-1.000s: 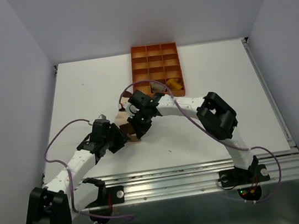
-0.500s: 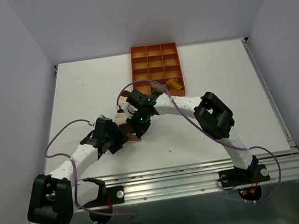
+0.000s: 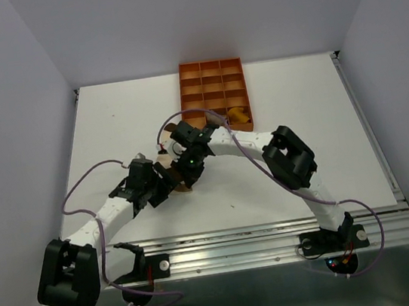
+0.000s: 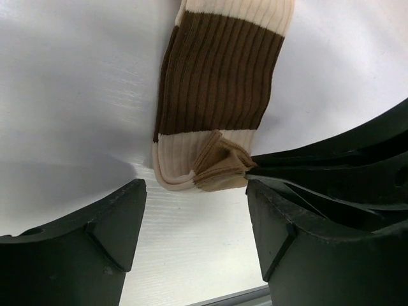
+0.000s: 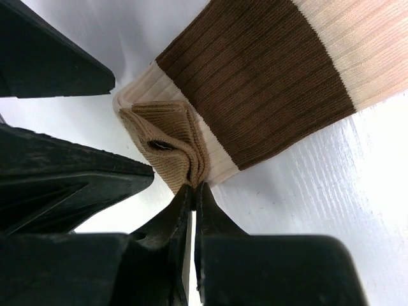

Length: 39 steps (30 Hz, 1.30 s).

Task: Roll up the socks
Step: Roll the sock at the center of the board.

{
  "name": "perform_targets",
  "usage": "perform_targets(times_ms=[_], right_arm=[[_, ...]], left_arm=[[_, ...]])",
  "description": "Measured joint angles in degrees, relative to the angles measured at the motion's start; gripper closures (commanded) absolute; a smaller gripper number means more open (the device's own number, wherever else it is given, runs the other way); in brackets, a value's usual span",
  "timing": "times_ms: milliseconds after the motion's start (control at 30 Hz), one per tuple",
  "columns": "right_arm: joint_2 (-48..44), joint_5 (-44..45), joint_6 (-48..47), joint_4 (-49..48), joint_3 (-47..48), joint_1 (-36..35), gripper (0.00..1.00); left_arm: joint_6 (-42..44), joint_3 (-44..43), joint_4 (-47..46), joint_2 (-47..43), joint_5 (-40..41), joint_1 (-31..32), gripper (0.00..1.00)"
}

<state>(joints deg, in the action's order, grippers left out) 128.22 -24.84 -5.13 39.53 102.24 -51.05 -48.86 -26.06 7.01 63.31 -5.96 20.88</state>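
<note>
The white bench (image 3: 304, 154) carries everything, and at the middle of its far edge sits the orange gridded tray (image 3: 209, 62). My two arms reach in from the near edge and meet left of the bench's centre, somewhat nearer the near edge than the far one. Under them lies the cream sock (image 3: 166, 163), flat on the bench, with a broad brown band across its ribbed body (image 4: 220, 95) and a cream strip at the end that faces me. On that end the tan tip is folded into a small wad. My right pincer (image 5: 193, 191) is closed tight on the edge of that wad, the two tips pressed together with the tan fabric caught between them; from above it (image 3: 184, 172) sits right over the sock's end. My left pincer (image 4: 194, 191) stands wide open with nothing in its grip: its fingers (image 4: 121, 210) flank the folded end, one on each side, just beside it. The mustard sock (image 3: 239, 115) lies in the tray's near right corner compartment, well apart from both pincers.
</note>
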Motion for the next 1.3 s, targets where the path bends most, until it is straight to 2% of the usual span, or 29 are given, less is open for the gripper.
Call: perform_targets(times_ms=[133, 567, 633, 733, 767, 867, 933, 1000, 1033, 1133, 1233, 1300], right_arm=[[0.8, 0.2, 0.5, 0.0, 0.9, 0.0, 0.99], [0.8, -0.1, 1.2, 0.1, 1.0, 0.2, 0.99], [0.8, -0.3, 1.2, 0.1, 1.0, 0.4, 0.99], [0.8, -0.7, 0.7, 0.1, 1.0, 0.4, 0.99], [0.8, -0.7, 0.5, 0.1, 1.0, 0.4, 0.97], [0.8, -0.7, 0.0, 0.2, 1.0, 0.5, 0.88], [0.8, -0.3, -0.5, 0.2, 1.0, 0.6, 0.74], [0.8, 0.7, -0.8, -0.2, 1.0, 0.8, 0.71], [0.5, 1.4, -0.9, -1.0, 0.3, 0.8, 0.64], [-1.9, 3.6, -1.7, -3.2, -2.9, 0.9, 0.59], [-7.0, 5.2, -4.2, -7.3, -9.5, 0.9, 0.53], [-10.8, 5.6, -6.6, -9.4, -14.1, 0.9, 0.53]], left_arm=[[0.6, 0.1, 0.0, 1.2, -0.2, 0.0, 0.3], [0.8, -2.2, -0.2, 6.5, 1.5, 0.0, 0.49], [0.8, -2.5, -0.8, 7.5, 1.5, 0.0, 0.6], [0.8, -2.5, -1.7, 8.9, 0.9, 0.0, 0.87], [0.6, -2.6, -1.9, 9.2, 0.7, 0.0, 1.0], [0.6, -2.9, -2.7, 9.8, 0.0, 0.0, 1.0], [0.6, -3.2, -3.1, 10.5, -0.6, 0.0, 1.0], [0.6, -3.2, -3.9, 11.0, -1.3, -0.1, 1.0], [0.6, -3.2, -4.3, 11.2, -1.7, -0.1, 1.0], [0.3, -3.2, -4.9, 11.6, -2.8, -0.2, 1.0], [0.3, -3.3, -5.3, 12.4, -4.6, -0.3, 1.0], [0.4, -3.8, -5.5, 13.3, -6.2, -0.4, 1.0]])
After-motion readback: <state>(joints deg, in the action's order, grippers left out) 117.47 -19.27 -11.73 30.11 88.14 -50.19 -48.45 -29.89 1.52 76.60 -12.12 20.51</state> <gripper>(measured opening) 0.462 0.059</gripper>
